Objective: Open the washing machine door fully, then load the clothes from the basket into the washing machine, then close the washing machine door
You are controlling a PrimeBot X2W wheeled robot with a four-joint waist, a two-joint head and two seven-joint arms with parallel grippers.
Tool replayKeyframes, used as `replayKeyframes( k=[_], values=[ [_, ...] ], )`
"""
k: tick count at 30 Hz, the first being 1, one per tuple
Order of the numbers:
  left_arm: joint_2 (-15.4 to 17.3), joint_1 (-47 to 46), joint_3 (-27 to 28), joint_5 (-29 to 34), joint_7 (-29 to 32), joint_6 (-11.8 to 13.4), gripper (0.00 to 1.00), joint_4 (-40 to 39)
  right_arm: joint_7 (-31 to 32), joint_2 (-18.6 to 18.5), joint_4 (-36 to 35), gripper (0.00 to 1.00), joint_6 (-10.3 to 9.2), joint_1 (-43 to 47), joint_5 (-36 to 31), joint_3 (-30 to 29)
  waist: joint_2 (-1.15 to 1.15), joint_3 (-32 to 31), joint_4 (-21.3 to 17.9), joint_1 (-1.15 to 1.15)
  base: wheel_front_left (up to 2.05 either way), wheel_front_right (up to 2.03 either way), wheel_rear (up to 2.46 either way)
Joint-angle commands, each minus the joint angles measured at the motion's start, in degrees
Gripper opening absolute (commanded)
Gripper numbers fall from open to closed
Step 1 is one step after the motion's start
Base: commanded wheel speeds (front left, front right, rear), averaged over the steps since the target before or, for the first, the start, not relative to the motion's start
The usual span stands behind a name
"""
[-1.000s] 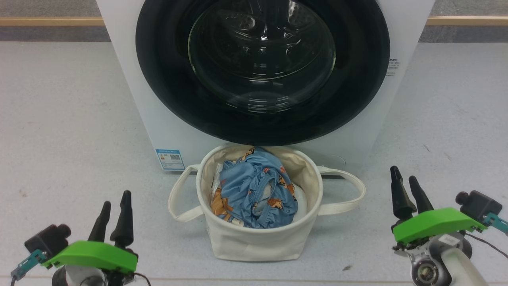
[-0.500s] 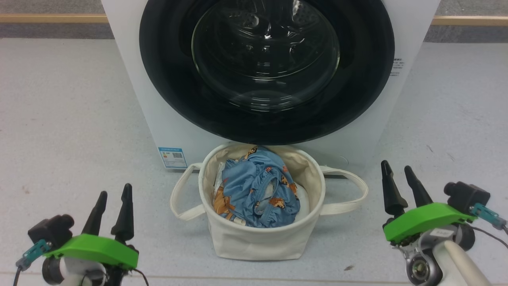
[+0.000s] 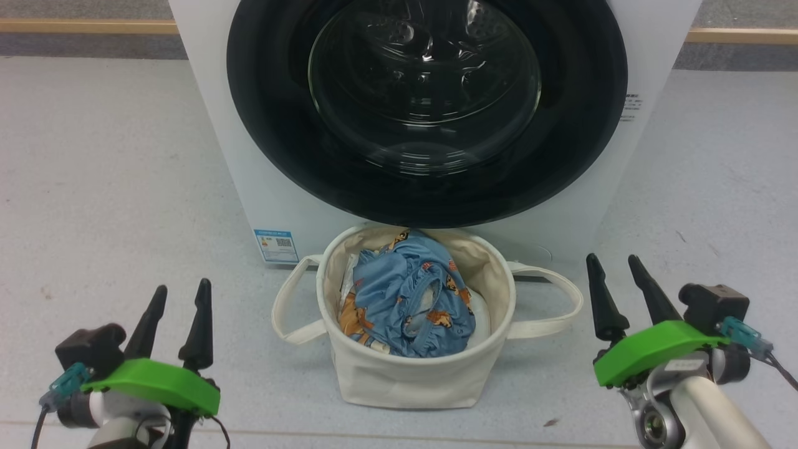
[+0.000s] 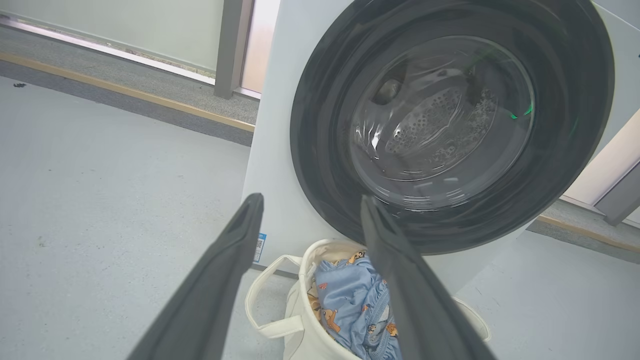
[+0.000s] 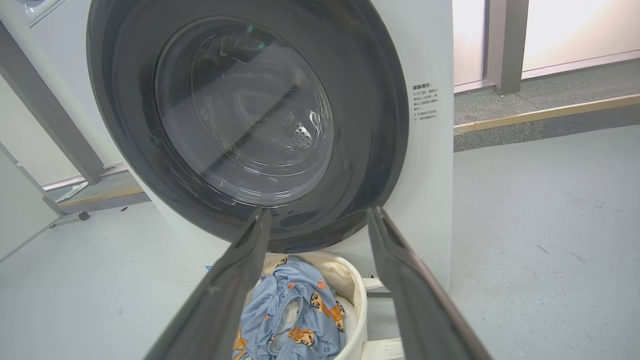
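Ahead of the left gripper point(image 3: 183, 285) and the right gripper point(image 3: 611, 257), the washing machine door point(image 3: 427, 106) is being shown shut, lying flush against the front of the washing machine point(image 3: 212, 125). No gap is being observed at its rim. The task is therefore being judged as at its very start: the door is not yet being opened, no garment is being loaded, and the closing step is being left for last.

Both grippers are being held with their fingers parted and with nothing between them. Neither is being brought into contact with any object.

The basket point(image 3: 411, 380) is being found between the two grippers and a little forward of them, well apart from each. It is standing on the floor point(image 3: 112, 187) just in front of the machine, below the door's lower edge. The clothes point(image 3: 408, 302), blue fabric printed with orange cartoon animals, are being seen heaped inside it, wholly within the rim.

From each wrist camera the door is being framed above and beyond the fingertips, with the basket lower down between the fingers. No handle or hinge side is being made out on the door.
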Motion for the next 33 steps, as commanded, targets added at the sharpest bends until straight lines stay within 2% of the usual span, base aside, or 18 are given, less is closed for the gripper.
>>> replayKeyframes(
  k=[1, 20, 33],
  values=[
    [2.3, -3.9, 1.2, 2.3, -1.2, 0.6, 1.0, -1.1, -1.1, -0.9, -1.3, 1.0, 0.0, -3.4, -2.6, 1.1, 0.0, 0.0, 0.2, 0.01, 0.0, 0.0, 0.0],
    [4.6, -6.4, -0.8, 11.7, -4.2, 0.8, 1.0, 0.7, -2.7, -1.4, -0.3, 1.0, 0.0, -5.5, -14.4, 2.6, 0.0, -0.2, 1.1, 0.01, 0.0, 0.0, 0.0],
    [4.8, -6.6, -1.0, 11.5, -4.2, 0.5, 1.0, 1.4, -2.7, -1.3, 0.2, 1.0, 0.0, -5.2, -14.2, 2.3, 0.0, -0.6, 1.3, 0.01, 0.0, 0.0, 0.0]
  ],
)
